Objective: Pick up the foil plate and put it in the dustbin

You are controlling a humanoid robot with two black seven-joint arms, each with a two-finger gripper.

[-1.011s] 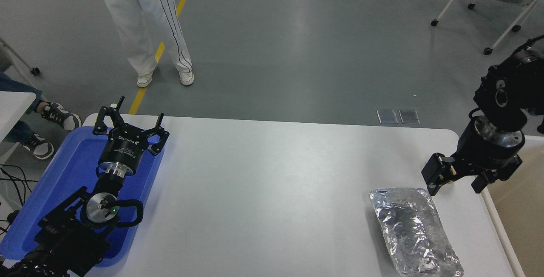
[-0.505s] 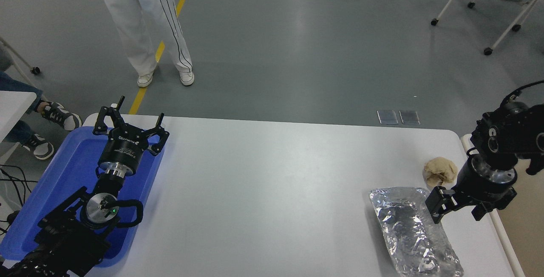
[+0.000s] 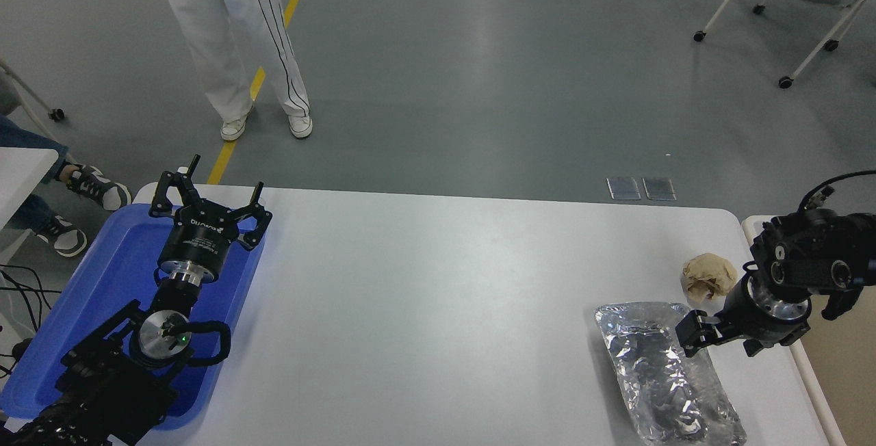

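The foil plate (image 3: 660,381), a shiny crinkled silver tray, lies near the table's front right corner. My right gripper (image 3: 722,342) hangs low over its far right rim. It is open, with one finger (image 3: 691,335) over the plate's inside and the other outside the rim. I cannot tell whether a finger touches the foil. The dustbin (image 3: 802,367) stands just off the table's right edge; its off-white rim and beige inside show, partly behind my right arm. My left gripper (image 3: 209,193) is parked open over the blue tray at the lower left.
A crumpled tan paper ball (image 3: 708,276) sits just beyond the plate, close to my right wrist. A blue tray (image 3: 102,282) lies along the table's left edge. A person's legs (image 3: 236,42) stand beyond the far left corner, and a wheeled frame (image 3: 807,15) is at the top right.
My right gripper has come down and toward the camera, from above the plate's far right corner to its right rim. The paper ball it hid now shows. The left arm has not moved.
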